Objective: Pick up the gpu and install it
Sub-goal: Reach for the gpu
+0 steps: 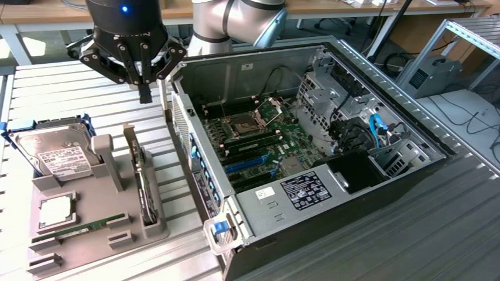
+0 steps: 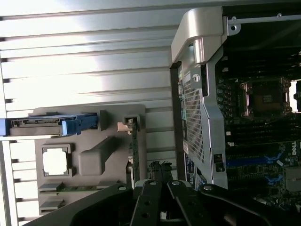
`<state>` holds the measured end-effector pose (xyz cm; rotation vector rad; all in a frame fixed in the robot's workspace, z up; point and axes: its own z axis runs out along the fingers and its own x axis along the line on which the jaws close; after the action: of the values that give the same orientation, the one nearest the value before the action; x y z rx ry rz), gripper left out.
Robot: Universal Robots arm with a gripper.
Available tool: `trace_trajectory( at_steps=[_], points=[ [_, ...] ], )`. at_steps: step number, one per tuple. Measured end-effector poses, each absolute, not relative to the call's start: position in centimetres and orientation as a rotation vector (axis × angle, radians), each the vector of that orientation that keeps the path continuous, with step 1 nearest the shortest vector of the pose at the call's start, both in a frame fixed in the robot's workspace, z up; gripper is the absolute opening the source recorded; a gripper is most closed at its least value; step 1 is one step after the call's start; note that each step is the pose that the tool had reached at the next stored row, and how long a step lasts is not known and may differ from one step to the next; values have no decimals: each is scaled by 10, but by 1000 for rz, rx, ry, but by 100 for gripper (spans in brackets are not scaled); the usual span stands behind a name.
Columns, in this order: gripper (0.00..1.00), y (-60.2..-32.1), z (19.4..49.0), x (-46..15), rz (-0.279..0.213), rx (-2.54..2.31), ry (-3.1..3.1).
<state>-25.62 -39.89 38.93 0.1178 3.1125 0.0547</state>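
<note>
Collision risk at the card: jaws pinched shut and empty, hanging above the slatted metal bench (image 1: 78, 88).
The thin black graphics card with a silvery end bracket (image 1: 141, 175) stands on edge in a slot of the grey moulded holder (image 1: 105, 231), below the jaws and well apart from them, untouched. Descending with the jaws closed like this would likely ram the card's top edge instead of straddling it, and could tip it or crack the board. The silver hard drive with a white label (image 1: 53, 153) is propped just to one side of the card. The perforated wall of the open black computer case (image 1: 191, 158) rises close on the other side, so a sideways drift could snag either. A skewed grip might also lever the card against its slot.
</note>
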Motion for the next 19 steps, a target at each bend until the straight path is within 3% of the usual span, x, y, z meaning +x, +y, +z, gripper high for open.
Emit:
trace_trajectory(
  at_steps=[19],
  points=[
    [11, -399, 389, -266, 54, 118, 3112]
  ],
)
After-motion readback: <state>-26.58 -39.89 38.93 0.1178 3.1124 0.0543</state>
